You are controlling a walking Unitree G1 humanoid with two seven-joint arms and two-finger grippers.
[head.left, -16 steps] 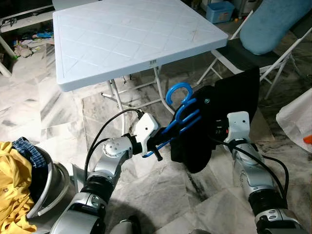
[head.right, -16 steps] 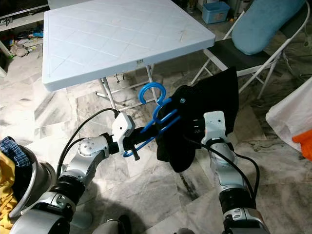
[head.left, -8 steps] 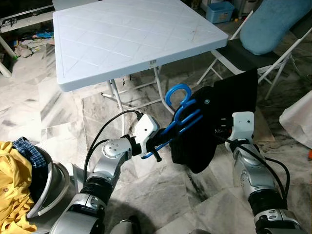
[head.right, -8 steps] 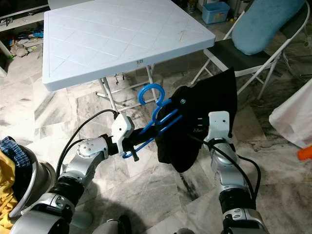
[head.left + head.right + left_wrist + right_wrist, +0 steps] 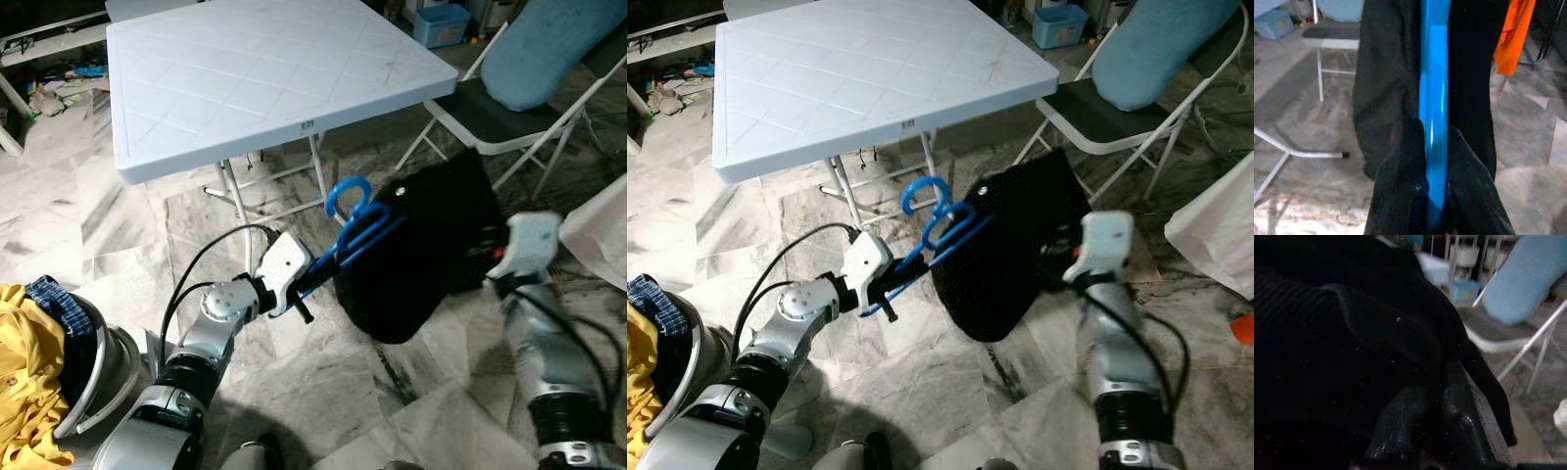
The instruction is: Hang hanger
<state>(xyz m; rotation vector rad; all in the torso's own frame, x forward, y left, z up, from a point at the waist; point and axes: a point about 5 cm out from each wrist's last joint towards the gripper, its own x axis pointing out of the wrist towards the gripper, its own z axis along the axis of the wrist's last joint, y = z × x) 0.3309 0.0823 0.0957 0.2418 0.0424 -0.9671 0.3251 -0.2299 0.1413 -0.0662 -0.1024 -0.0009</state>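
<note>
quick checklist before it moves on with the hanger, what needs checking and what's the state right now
1. Left gripper pinching the blue hanger: ok, fingers on both sides of the bar.
2. Black garment on the hanger: ok, draped over it.
3. Right gripper holding the garment: cannot tell, fingers sit against dark cloth.
4. Hook free: ok, nothing on it.
5. Rail to hang on: cannot tell.
6. White table clear of hanger: ok, apart.

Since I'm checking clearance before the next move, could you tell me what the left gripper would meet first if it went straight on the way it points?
The left gripper, shut on the blue hanger, would likely meet the black garment draped on it first; depth is uncertain.
</note>
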